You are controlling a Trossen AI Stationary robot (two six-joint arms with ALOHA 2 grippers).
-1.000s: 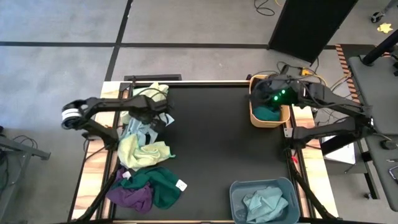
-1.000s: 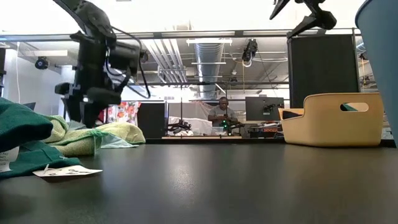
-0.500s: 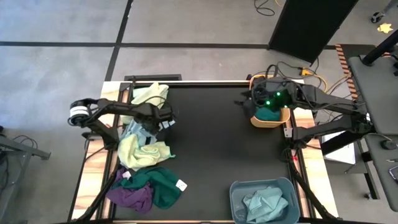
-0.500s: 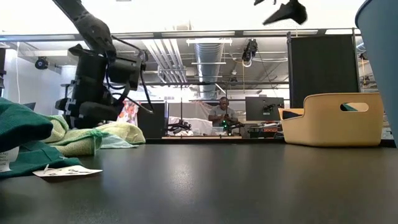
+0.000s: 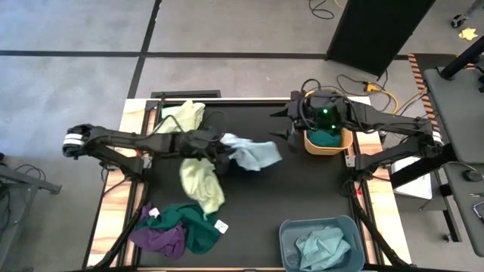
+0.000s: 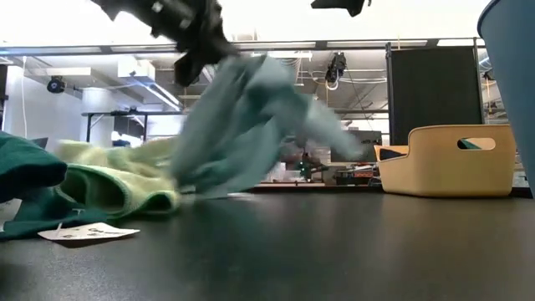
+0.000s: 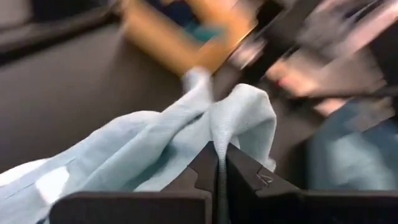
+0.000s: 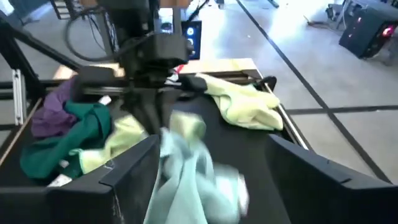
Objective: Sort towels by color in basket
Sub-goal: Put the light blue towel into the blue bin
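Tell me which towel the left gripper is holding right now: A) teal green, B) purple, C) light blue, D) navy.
C: the left gripper is shut on the light blue towel, lifted over the middle of the table; the purple towel and the teal green towel lie on the table.

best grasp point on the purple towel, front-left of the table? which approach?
Grip the purple towel at its bunched outer mound, on the side away from the teal towel that overlaps its other edge. Come straight down: it lies crumpled and low, so a top pinch on a raised fold should lift it alone. The left gripper is busy holding the light blue towel.
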